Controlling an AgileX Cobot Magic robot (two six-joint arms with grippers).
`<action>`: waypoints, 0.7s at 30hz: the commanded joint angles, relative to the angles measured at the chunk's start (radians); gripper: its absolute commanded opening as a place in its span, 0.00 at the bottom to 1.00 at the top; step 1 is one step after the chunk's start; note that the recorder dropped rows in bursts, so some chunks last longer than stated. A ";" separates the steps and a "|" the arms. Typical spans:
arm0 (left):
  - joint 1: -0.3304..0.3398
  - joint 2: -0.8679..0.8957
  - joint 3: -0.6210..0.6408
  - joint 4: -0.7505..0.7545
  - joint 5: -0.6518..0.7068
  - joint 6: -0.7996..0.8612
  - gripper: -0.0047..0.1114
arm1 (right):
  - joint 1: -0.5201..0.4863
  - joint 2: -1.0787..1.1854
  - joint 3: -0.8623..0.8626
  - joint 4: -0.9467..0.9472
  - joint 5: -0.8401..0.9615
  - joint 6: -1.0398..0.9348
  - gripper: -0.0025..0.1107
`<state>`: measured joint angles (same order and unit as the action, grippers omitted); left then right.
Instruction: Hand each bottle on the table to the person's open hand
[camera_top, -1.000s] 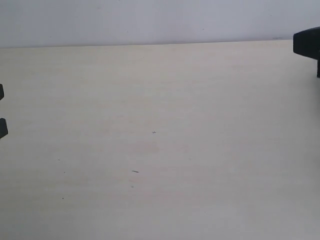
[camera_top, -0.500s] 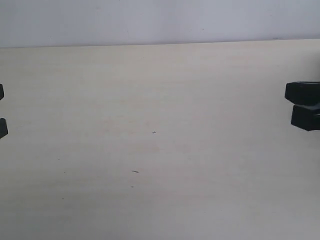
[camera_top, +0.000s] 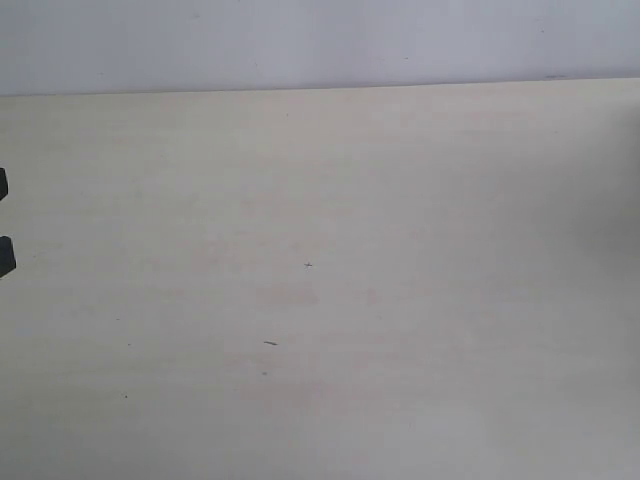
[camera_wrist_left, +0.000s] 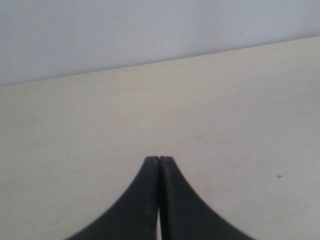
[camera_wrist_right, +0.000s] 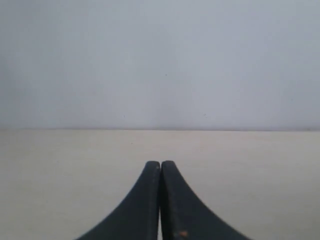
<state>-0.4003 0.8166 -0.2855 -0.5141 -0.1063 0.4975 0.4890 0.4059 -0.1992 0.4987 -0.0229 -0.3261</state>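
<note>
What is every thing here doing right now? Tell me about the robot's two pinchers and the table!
Left gripper, shut, holding nothing, above the table.
Right gripper, shut, holding nothing.
Table, flat, with only tiny dark specks showing; no bottles in any view.

The right end effector (camera_wrist_right: 160, 163) — at the exterior view's upper right edge a second ago, then lower along that edge above the desk (camera_top: 420, 300) — has since slipped out of that view entirely.
</note>
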 joint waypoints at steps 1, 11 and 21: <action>0.003 -0.002 0.005 0.005 -0.001 -0.009 0.04 | 0.000 -0.078 0.004 -0.002 0.062 -0.001 0.02; 0.003 -0.002 0.005 0.003 -0.070 -0.163 0.04 | 0.000 -0.212 0.004 0.023 0.139 0.002 0.02; 0.003 -0.002 0.005 0.005 -0.034 -0.163 0.04 | 0.000 -0.322 0.004 0.066 0.226 -0.001 0.02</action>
<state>-0.4003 0.8166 -0.2855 -0.5141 -0.1548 0.3399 0.4890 0.1007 -0.1992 0.5425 0.1704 -0.3214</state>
